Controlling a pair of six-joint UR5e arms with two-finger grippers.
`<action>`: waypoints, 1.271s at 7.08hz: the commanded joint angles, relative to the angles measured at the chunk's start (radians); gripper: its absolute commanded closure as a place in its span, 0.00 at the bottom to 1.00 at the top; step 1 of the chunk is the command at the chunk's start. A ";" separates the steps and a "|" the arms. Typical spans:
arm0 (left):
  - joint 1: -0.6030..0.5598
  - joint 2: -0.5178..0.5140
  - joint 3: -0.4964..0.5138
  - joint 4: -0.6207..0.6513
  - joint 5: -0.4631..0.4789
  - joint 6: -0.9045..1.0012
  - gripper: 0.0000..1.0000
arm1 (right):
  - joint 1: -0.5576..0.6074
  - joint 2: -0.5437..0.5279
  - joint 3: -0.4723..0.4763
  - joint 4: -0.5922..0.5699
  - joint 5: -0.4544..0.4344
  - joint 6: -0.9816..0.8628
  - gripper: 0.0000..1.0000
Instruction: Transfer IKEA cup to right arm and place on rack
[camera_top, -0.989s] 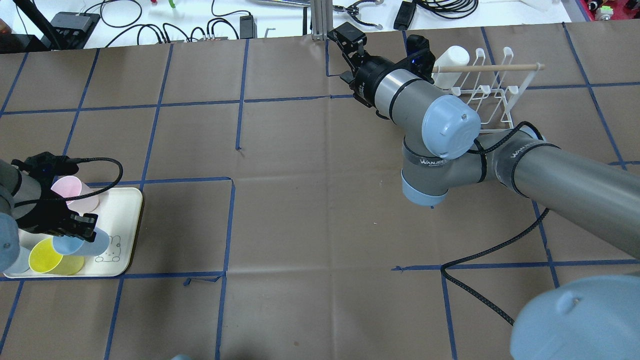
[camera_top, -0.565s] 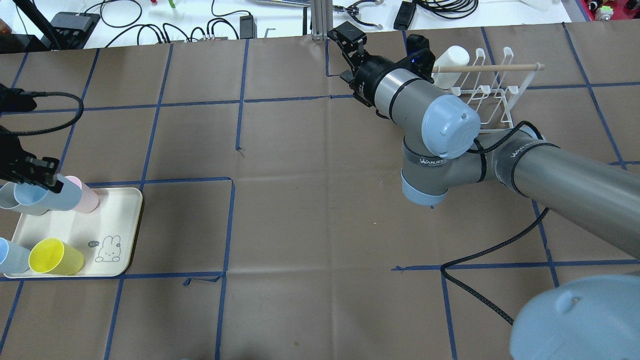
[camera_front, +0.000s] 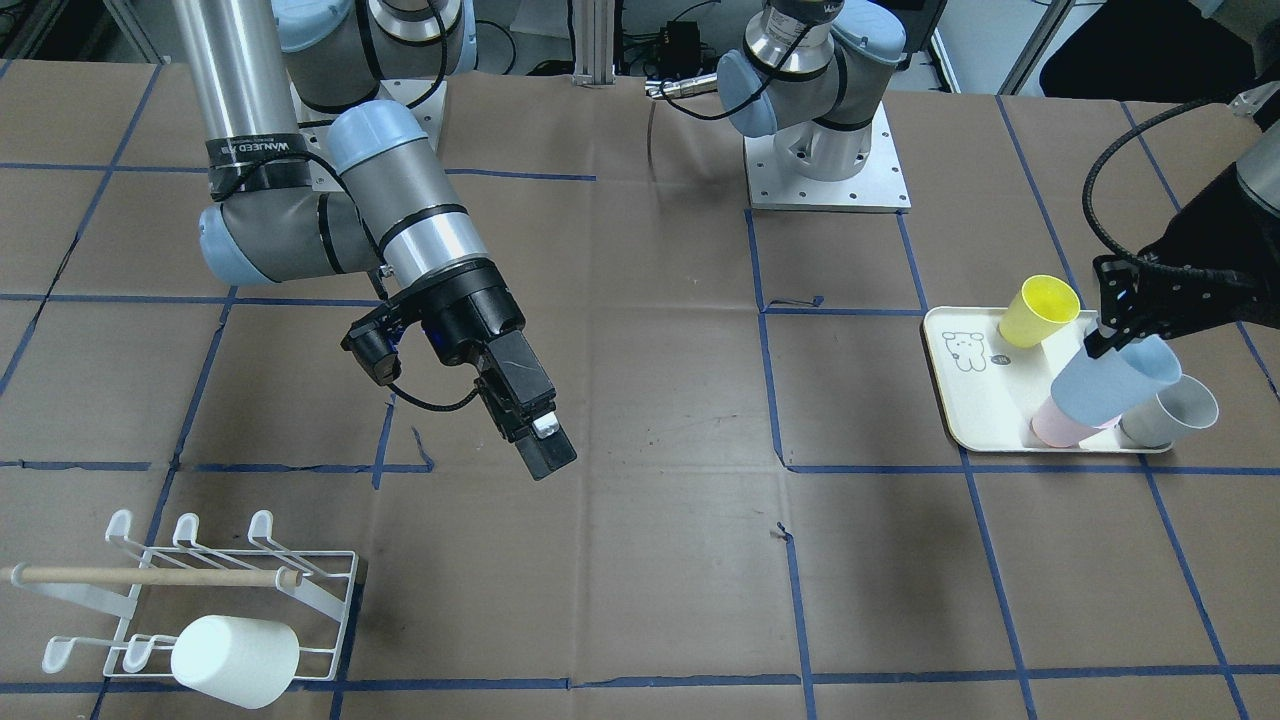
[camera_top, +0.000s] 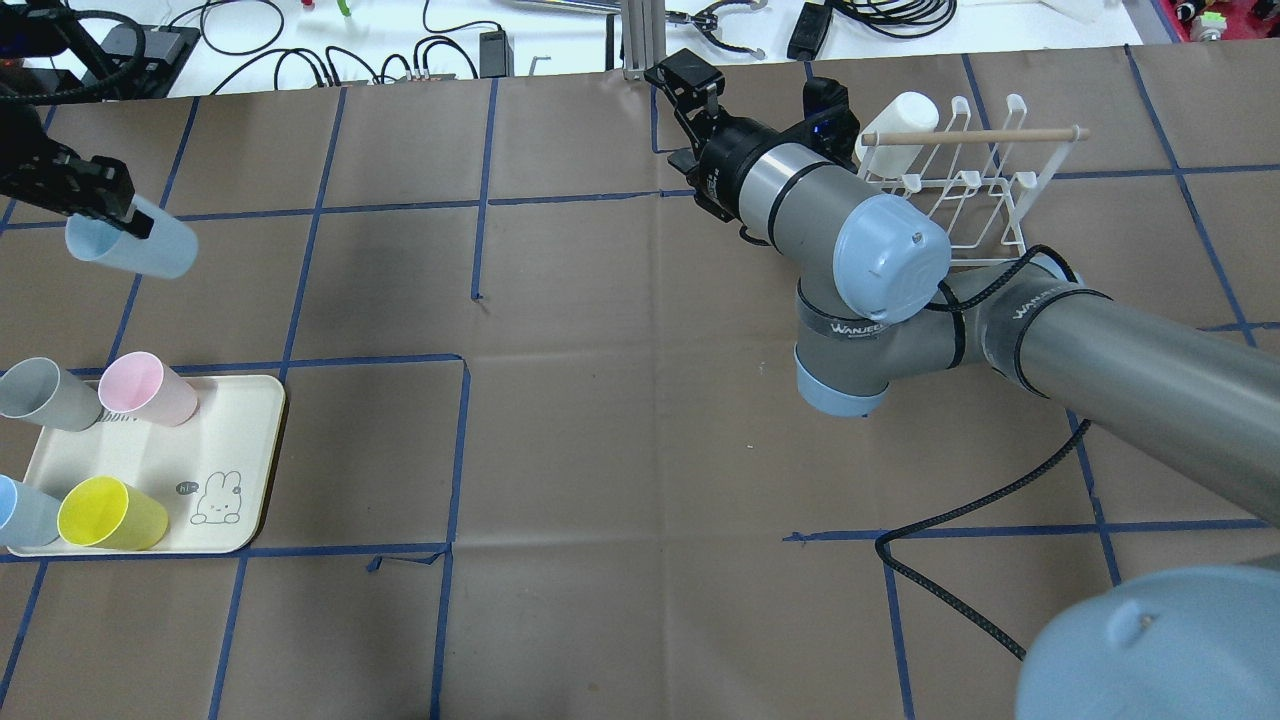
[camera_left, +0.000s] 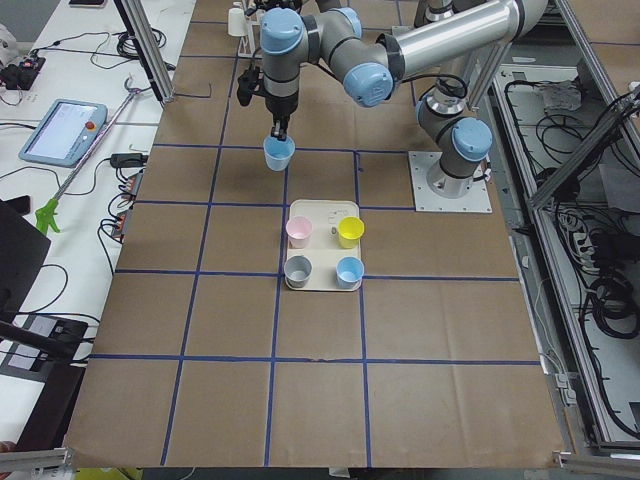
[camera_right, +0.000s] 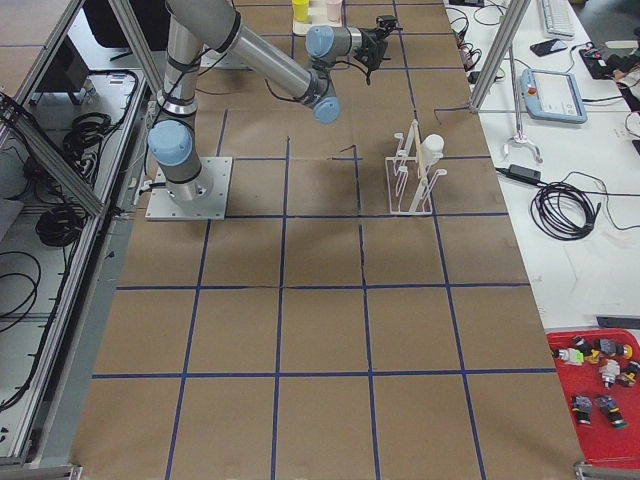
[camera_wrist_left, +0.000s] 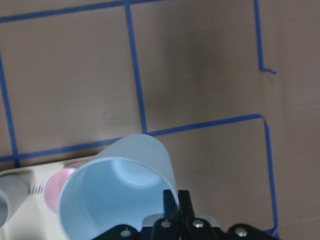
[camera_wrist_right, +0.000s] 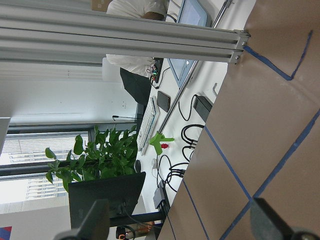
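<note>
**Left gripper** (camera_top: 120, 212). Closed on the rim of the IKEA cup (camera_top: 132, 245). In the left wrist view its fingers (camera_wrist_left: 170, 202) sat close together against the cup wall, apparently one inside the mouth and one outside. The pinch showed just above the frame's lower edge.

**IKEA cup.** Pale blue, plain and smooth, tapering to a narrower base. It was held in the air above the table (camera_top: 620, 400), tilted, with its mouth at the gripper and its base pointing away. It was on the far side of the tray (camera_top: 245, 440) from the robot, and well apart from the rack (camera_top: 985, 190).

**Right gripper** (camera_front: 545, 450). Jaws spread wide; the right wrist view showed its fingers (camera_wrist_right: 95, 220) at opposite lower corners. It hung above the table, near the rack.

**Rack.** White wire with a wooden dowel (camera_top: 980, 134) across the top. One white cup (camera_top: 905, 115) lay sideways on an end prong.

**Tray.** Cream, with a rabbit drawing. It carried a grey cup (camera_top: 40, 393), a pink cup (camera_top: 150, 388), a yellow cup (camera_top: 110, 513) and a second blue cup (camera_top: 18, 512).

**Obscured.** The second blue cup was cut off by the overhead frame's left edge, and most of the left arm lay outside that frame. From the front, the held cup overlapped the pink cup. The right wrist hid part of the white cup from overhead.
</note>
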 joint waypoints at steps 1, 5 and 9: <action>-0.010 -0.019 -0.010 0.120 -0.319 0.033 1.00 | 0.005 0.000 0.002 0.005 -0.004 0.002 0.00; -0.113 -0.068 -0.175 0.564 -0.772 0.095 1.00 | 0.041 -0.122 0.107 -0.003 -0.081 0.167 0.00; -0.208 -0.224 -0.404 1.190 -0.980 0.058 0.97 | 0.036 -0.178 0.192 0.009 -0.069 0.163 0.00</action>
